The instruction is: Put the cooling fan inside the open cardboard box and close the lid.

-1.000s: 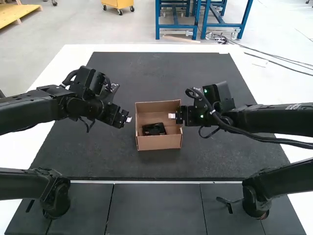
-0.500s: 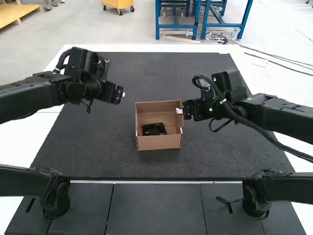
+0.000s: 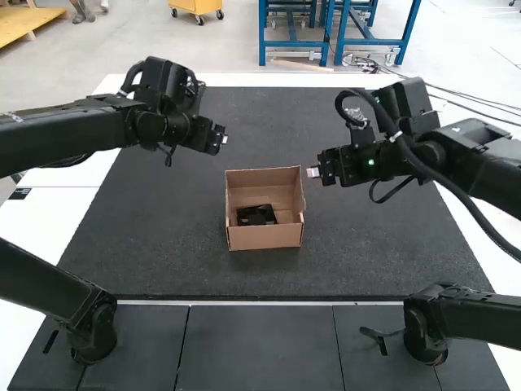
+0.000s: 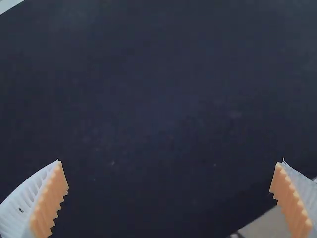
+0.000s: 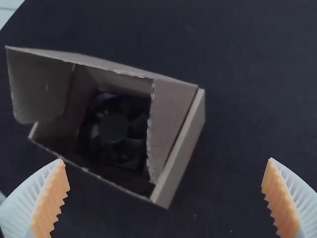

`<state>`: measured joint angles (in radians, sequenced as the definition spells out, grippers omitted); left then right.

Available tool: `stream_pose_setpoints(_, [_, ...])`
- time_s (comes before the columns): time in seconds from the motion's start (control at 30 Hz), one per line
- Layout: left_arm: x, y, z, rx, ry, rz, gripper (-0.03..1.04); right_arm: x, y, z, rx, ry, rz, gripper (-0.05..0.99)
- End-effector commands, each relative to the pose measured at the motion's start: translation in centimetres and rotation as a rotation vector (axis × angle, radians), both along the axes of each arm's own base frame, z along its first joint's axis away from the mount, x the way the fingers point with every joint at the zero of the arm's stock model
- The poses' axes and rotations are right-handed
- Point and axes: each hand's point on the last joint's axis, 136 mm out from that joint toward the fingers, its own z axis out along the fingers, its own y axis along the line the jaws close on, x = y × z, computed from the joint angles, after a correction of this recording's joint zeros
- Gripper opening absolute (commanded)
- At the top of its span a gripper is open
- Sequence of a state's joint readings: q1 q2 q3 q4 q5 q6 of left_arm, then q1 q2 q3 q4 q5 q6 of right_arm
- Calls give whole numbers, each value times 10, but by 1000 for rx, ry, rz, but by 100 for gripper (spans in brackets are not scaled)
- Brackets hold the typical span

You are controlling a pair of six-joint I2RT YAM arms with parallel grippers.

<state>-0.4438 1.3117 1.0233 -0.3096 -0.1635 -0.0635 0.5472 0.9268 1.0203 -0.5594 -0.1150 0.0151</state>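
Where the black mat (image 3: 146, 236) lies bare toward the rear left, the left gripper (image 3: 215, 140) hangs above it, well apart from the box (image 3: 264, 236). Left wrist view: ribbed fingers (image 4: 47, 198) spread wide, nothing between them, mat (image 4: 158, 89) beneath.

Centre: the cardboard box sits on the mat, top open, flaps standing. The fan (image 3: 259, 215) lies flat on the box floor. Right wrist view: the fan (image 5: 116, 131) is dark and low inside the box (image 5: 178, 158); a side flap (image 5: 166, 116) leans in over it; a broader flap (image 5: 37, 89), possibly the lid, stands at one end.

Right: the right gripper (image 3: 313, 173) hovers just beside the box's right rear corner, above the rim; contact not evident. Its fingers (image 5: 49, 198) are wide apart and empty.

Handling, judged:
- Fan: light, stiff frame, delicate blades. Already placed, so no grasp is needed.
- Cardboard: thin and light, hinges at its creases, and creases wrongly if pinched mid-panel.
- The box probably slides under a sideways push. Press the lid down near its free edge and brace the opposite wall with the other gripper.
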Motion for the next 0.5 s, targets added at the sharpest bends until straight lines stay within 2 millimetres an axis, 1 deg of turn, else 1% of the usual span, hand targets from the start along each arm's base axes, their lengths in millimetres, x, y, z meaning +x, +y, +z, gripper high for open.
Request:
stream_pose_setpoints(0.0, [2, -22, 19, -18, -35, -62, 97, 4, -4, 19, 12, -43, -14, 89])
stream_pose_setpoints(0.13, [-3, -40, 14, -19, -10, -114, 97, 3, -4, 20, 14, -38, -17, 89])
stream_pose_setpoints(0.33, [-14, -57, 3, -1, 28, -165, 97, 5, -8, 33, 26, -41, -30, 89])
stream_pose_setpoints(0.47, [-25, -69, -10, 9, 77, -212, 97, 2, -8, 37, 32, -32, -20, 89])
